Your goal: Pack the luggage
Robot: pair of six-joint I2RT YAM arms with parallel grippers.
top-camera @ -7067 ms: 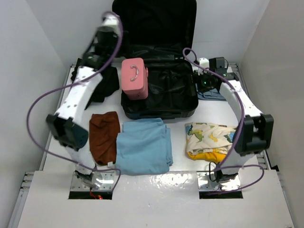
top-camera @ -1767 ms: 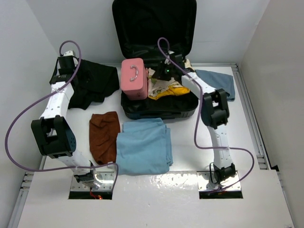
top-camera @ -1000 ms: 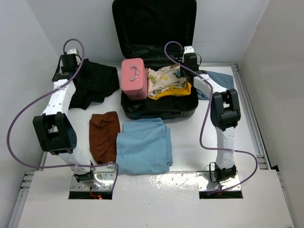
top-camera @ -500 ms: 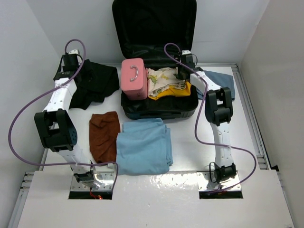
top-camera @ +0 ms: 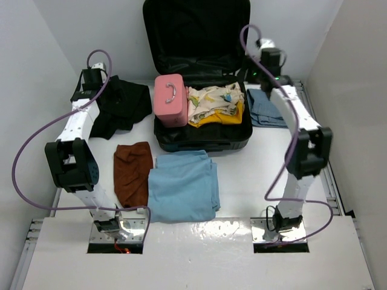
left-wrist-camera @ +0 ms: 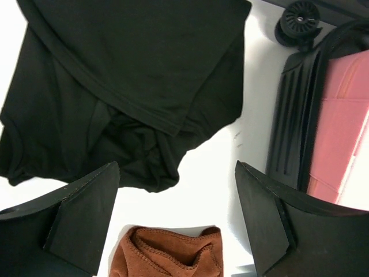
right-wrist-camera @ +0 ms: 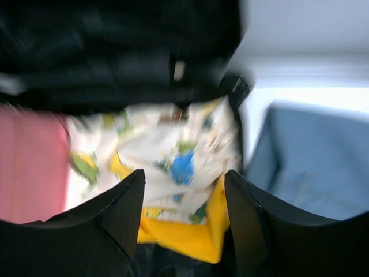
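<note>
The luggage [top-camera: 202, 142] lies open at the back of the table, its lid [top-camera: 196, 36] upright. A pink case [top-camera: 170, 99] stands in its left part and a white-and-yellow patterned cloth [top-camera: 214, 106] lies in its right part. My right gripper [top-camera: 261, 71] hovers open and empty above the suitcase's back right corner. Its wrist view, blurred, shows the gripper [right-wrist-camera: 184, 219] over the patterned cloth [right-wrist-camera: 173, 144]. My left gripper [top-camera: 97, 89] is open and empty above a black garment [top-camera: 121, 109]. Its wrist view shows the gripper [left-wrist-camera: 176, 225], the garment [left-wrist-camera: 127, 86] and the suitcase wall [left-wrist-camera: 291, 133].
A blue-grey cloth [top-camera: 266, 109] lies right of the suitcase. A brown cloth [top-camera: 133, 172] and a folded light blue cloth [top-camera: 181, 184] lie in front of it. White walls close in both sides. A suitcase wheel [left-wrist-camera: 300, 17] shows by the garment.
The patterned cloth went from the table's front right into the suitcase. My right gripper has since let it go and risen back to the right. My left gripper moved down and left over the black garment.
</note>
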